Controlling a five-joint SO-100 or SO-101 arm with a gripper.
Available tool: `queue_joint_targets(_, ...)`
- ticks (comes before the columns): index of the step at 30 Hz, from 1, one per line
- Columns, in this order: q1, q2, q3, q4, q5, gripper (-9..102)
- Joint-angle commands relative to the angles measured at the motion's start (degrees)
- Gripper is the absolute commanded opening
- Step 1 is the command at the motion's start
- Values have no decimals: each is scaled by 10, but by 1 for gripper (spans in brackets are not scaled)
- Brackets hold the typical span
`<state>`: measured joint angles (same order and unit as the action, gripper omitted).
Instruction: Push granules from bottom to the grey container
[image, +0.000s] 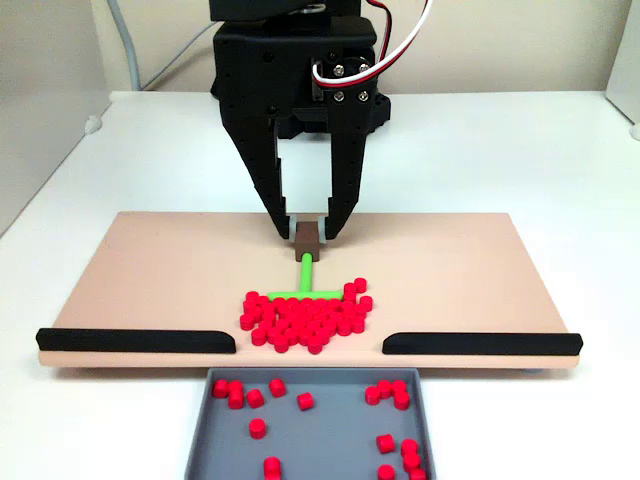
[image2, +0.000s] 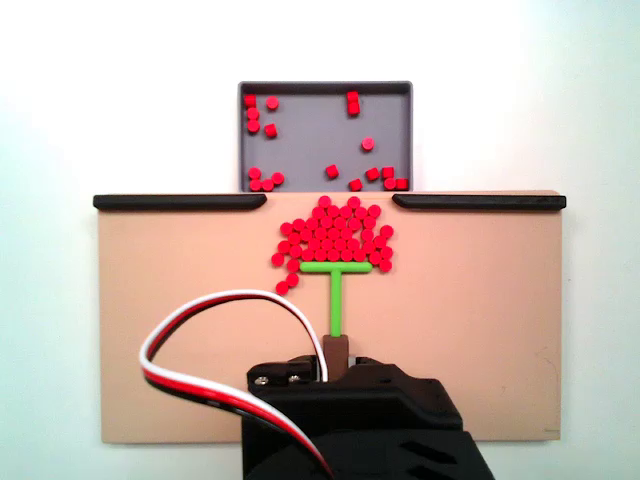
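My gripper is closed on the brown handle block of the green T-shaped pusher, whose stem runs straight out ahead of my fingertips. The granules lie bunched against its crossbar, on the far side from me. Beyond them, on that same line, through the gap between the black strips, sits the grey container, already holding some granules.

Looks like a lab/test bench: plain white table, tan board, exposed servo wires.
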<state>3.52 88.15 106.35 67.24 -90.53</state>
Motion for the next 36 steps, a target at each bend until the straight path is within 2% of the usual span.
queue_joint_targets(1,-3,-4,-11,-2,1,0)
queue_joint_targets(36,-6,-35,-50,-2,3,0)
